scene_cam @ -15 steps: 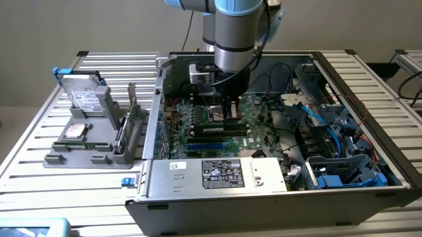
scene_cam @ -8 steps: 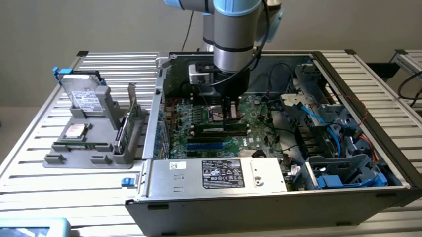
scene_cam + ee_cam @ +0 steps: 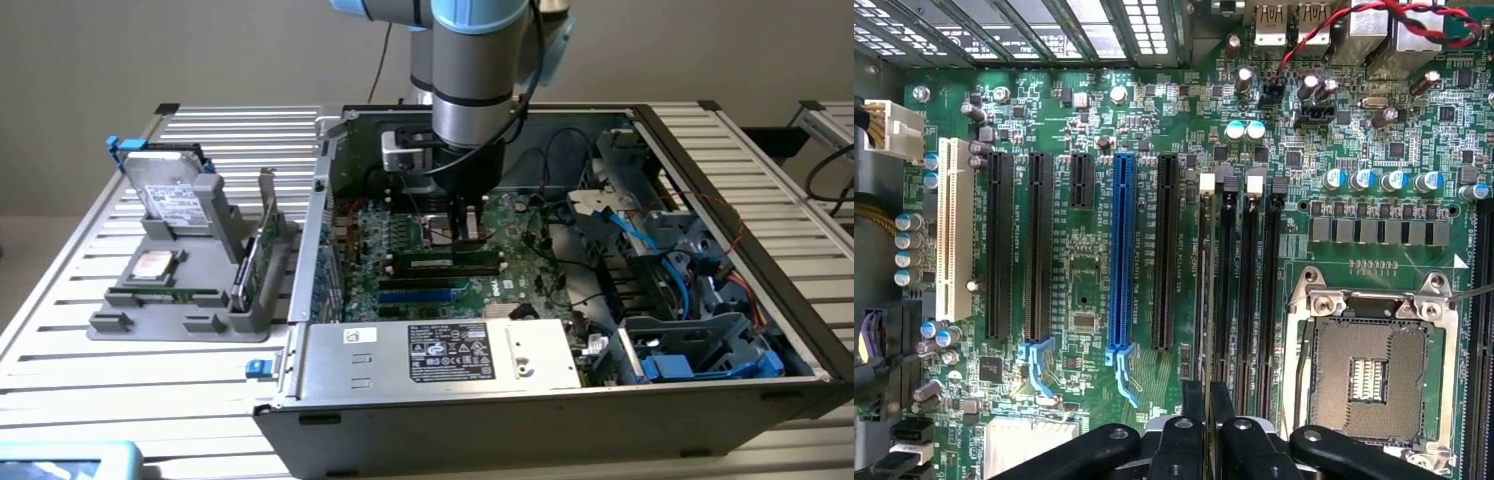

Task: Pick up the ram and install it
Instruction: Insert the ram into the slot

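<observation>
The ram (image 3: 441, 263), a long dark stick with black chips, stands on edge at the black memory slots (image 3: 434, 285) of the motherboard inside the open computer case. My gripper (image 3: 466, 240) reaches straight down onto it from above. In the wrist view the ram (image 3: 1203, 300) runs edge-on as a thin line along the outermost memory slot, beside the other slots (image 3: 1249, 300). My gripper (image 3: 1207, 410) is shut on its upper edge, black fingers (image 3: 1193, 405) pressed close on either side. Whether the stick is fully seated I cannot tell.
The processor socket (image 3: 1369, 370) lies beside the memory slots, and expansion slots, one of them blue (image 3: 1122, 250), on the other side. A power supply (image 3: 441, 355) and blue-cabled drive bays (image 3: 681, 300) crowd the case. A grey tray (image 3: 174, 320) holding parts stands at the exterior view's left.
</observation>
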You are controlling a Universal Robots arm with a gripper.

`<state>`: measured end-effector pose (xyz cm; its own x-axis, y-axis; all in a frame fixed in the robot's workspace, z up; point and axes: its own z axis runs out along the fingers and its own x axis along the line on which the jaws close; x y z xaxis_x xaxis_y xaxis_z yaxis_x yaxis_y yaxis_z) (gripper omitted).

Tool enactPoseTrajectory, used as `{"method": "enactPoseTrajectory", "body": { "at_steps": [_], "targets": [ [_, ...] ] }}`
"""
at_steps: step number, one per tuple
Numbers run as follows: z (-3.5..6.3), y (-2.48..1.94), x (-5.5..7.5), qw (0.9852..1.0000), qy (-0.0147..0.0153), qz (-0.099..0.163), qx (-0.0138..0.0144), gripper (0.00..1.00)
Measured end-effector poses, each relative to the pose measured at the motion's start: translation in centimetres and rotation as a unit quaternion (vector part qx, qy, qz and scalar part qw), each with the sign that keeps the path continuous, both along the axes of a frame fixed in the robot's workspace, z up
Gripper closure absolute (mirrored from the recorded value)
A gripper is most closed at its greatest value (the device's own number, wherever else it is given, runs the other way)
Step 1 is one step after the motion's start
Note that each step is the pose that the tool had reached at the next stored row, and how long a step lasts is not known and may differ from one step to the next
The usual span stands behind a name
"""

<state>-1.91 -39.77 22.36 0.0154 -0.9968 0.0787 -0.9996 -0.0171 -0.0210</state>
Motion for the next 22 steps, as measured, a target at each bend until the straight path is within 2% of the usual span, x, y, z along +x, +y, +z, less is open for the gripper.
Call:
{"method": "enactPoseTrajectory", "body": {
  "at_steps": [4,5,14,18,22],
  "targets": [
    [0.0,0.0,0.0,1.0,0.0,0.0,0.0,0.84],
    [0.0,0.0,0.0,1.0,0.0,0.0,0.0,0.78],
    [0.77,0.0,0.2,1.0,0.0004,0.0,0.0,0.78],
    [1.34,-0.01,0.9,1.0,0.005,0.0,0.0,0.78],
    [1.89,-0.05,1.8,0.9999,0.0129,0.0,-0.0001,0.78]
  ]
}}
